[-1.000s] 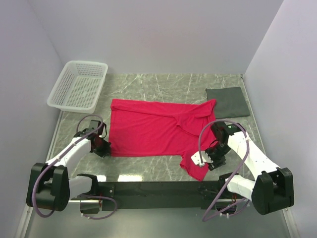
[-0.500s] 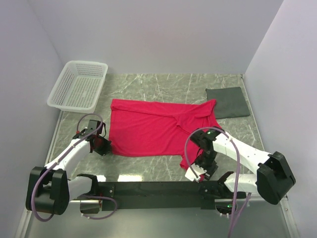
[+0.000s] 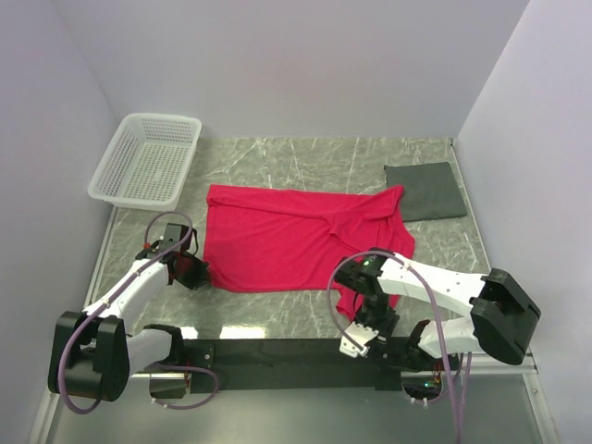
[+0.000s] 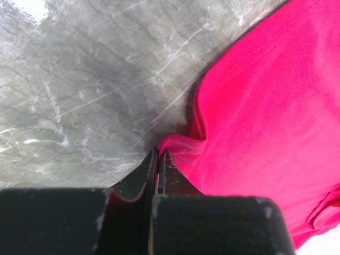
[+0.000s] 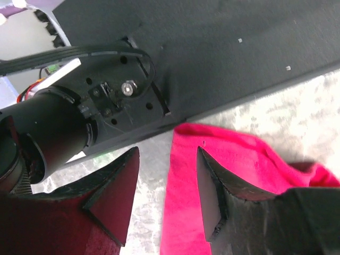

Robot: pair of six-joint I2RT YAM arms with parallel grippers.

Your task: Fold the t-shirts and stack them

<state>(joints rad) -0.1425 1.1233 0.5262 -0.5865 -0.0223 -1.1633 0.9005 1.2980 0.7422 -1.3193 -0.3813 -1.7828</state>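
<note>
Top external view shows one red t-shirt [image 3: 287, 245] spread flat in the middle of the grey marble surface [image 3: 305, 157]. One white mesh basket [image 3: 148, 159] stands at the far left corner, and one dark grey folded cloth [image 3: 425, 191] lies at the far right, just beside the shirt's upper corner. Two arms reach in. The left claw [image 3: 190, 270] sits at the shirt's near left edge, and the right claw [image 3: 367, 310] is over its near right corner.

Only the left wrist view shows the left claw [image 4: 158, 159] pressed together, pinching a small raised fold of the shirt's hem.

Only the right wrist view shows the right claw [image 5: 166, 154] about half open over the shirt's corner, close to the black base plate [image 5: 223, 42]. It possibly touches the fabric, though the angle leaves that unclear.
</note>
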